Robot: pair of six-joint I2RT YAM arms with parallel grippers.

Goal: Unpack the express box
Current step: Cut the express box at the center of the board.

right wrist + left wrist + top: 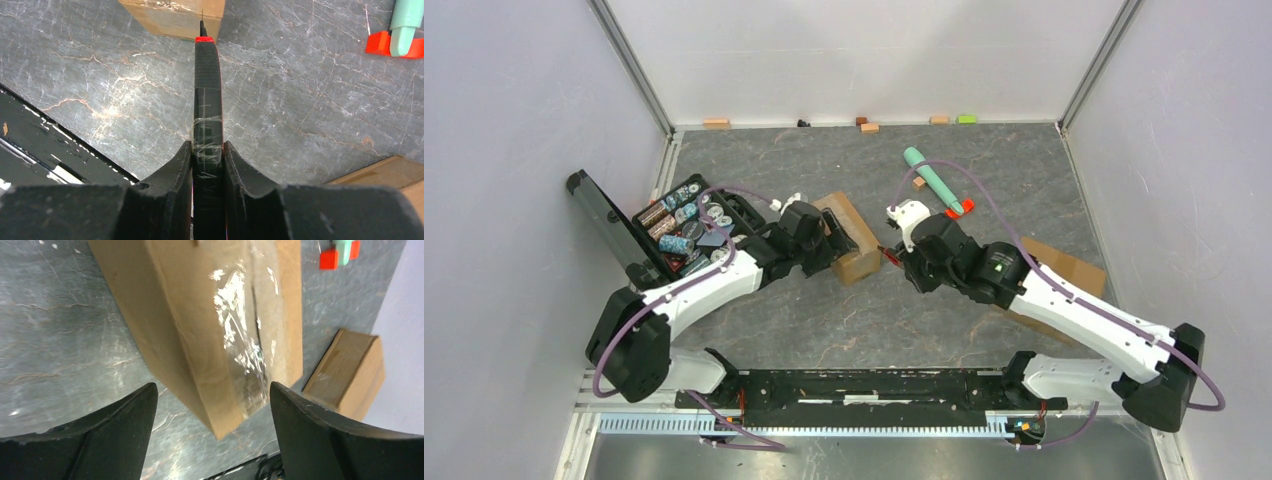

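The taped box (pixel 849 235) sits mid-table, and because my left gripper (pixel 212 400) is wide open around its end, not squeezing, the knife (pixel 207 85) pinched tight in my right gripper (pixel 207 150) could shove it away or slip; I count two boxes, with the other box (pixel 350 370) by my right arm, one knife, one green pen (pixel 932 180).

Box (pixel 200 330): I see plain brown card, one glossy clear tape strip.
Desk (pixel 824 320): grey, marbled with pale veins.
Knife (pixel 207 95): black grip, red collar.
Far pen (pixel 932 180): mint green, red base.
Fingers (pixel 115 430): black.
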